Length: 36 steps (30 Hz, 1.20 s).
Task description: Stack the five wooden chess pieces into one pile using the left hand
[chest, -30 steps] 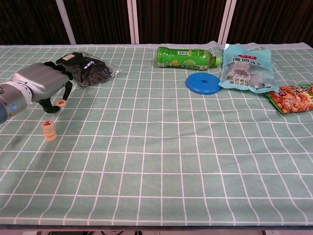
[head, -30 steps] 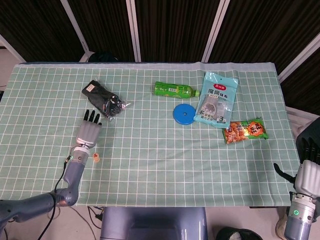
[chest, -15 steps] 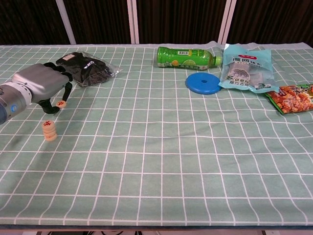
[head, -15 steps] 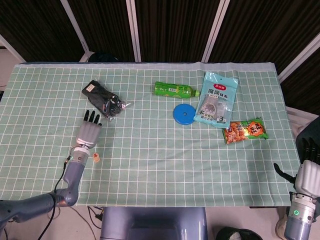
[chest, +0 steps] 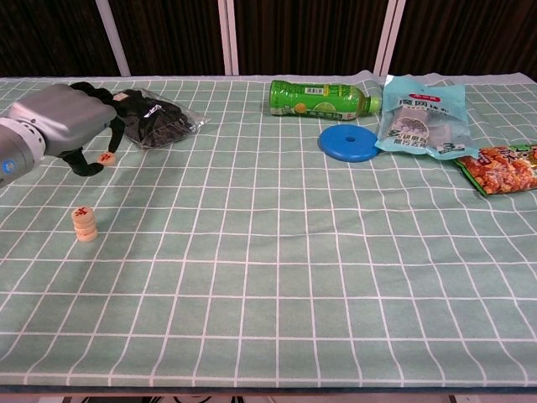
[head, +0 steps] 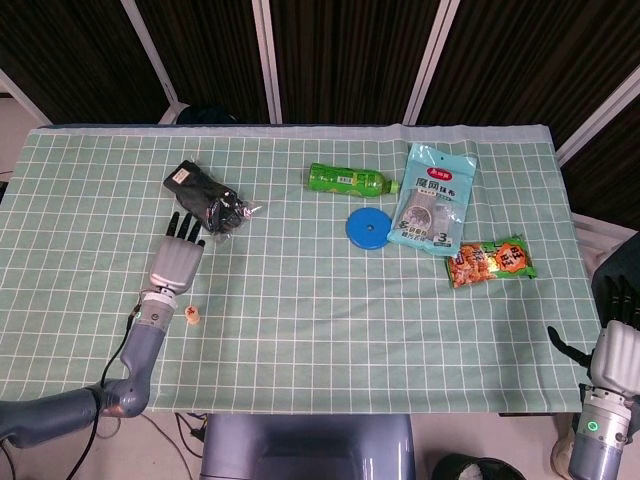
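Now your left hand (chest: 63,126) pinches one small round wooden chess piece with a red character (chest: 106,157) between the thumb and a fingertip, and it is lifted above the green checked tablecloth (chest: 277,252). The short pile of pale wooden chess pieces (chest: 85,224) stands on the cloth nearer to the robot than the hand, and a little toward the left of the held piece in the chest view. In the head view the pile (head: 193,316) shows just beside the wrist of this hand (head: 175,262), on its right side. So, I think you must bring the hand back toward the robot and down, with the piece kept flat, until it is directly over the pile. The right hand (head: 618,345) is well apart at the far right edge, off the table, holding nothing; how its fingers lie I cannot tell.
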Tool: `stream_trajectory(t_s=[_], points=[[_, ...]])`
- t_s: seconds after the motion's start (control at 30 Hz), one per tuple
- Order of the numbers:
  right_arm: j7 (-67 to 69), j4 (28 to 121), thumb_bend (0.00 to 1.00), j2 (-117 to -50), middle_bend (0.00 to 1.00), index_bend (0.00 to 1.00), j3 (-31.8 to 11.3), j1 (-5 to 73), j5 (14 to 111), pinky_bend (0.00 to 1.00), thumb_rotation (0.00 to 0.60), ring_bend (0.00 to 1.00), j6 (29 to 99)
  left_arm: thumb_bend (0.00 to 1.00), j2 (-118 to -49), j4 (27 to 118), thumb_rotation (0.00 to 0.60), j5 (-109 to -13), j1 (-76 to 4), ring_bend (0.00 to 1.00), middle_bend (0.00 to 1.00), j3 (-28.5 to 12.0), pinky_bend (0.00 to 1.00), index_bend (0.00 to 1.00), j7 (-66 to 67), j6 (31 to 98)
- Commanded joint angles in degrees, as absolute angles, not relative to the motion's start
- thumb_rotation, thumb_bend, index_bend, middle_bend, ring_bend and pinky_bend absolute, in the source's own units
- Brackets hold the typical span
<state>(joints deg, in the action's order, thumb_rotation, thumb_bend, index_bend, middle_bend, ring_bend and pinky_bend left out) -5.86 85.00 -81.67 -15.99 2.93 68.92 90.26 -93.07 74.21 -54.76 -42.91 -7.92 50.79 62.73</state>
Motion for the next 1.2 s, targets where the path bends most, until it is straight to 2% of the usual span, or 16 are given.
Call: stream_trajectory(t_s=[0.03,0.27,0.57,0.9,1.2], points=[[-5.86,85.16,0.25,-81.67,0.0,0.06,-16.01,2.88,69.02,0.0,0.6,0.02,90.45,0.34,-89.49,79.92,0.6,-56.23,-42.2,0.0,0.13,-7.92,0.07,0.52,50.86,64.72],[-5.88,85.55,0.25,-81.54,0.0,0.06,-16.06,2.73,69.13,0.0,0.6,0.02,90.79,0.34,-83.17,89.51,0.6,-59.0,-40.13,0.0,0.14,-6.0,0.07,0.52,50.5,67.09],[-5.7,85.89,0.25,-81.29,0.0,0.06,-16.22,2.59,69.13,0.0,0.6,0.02,91.0,0.34,-75.39,98.77,0.6,-65.72,-35.92,0.0,0.14,-0.78,0.07,0.52,46.36,69.23],[-5.78,86.06,0.25,-81.25,0.0,0.06,-16.23,2.53,69.26,0.0,0.6,0.02,91.21,0.34,-73.31,100.01,0.6,-71.97,-32.71,0.0,0.14,3.45,0.07,0.52,42.68,70.17],[-5.61,86.11,0.25,-81.16,0.0,0.06,-16.22,2.46,69.16,0.0,0.6,0.02,91.09,0.34,-75.3,98.01,0.6,-73.25,-31.63,0.0,0.14,4.02,0.07,0.52,42.88,69.6]])
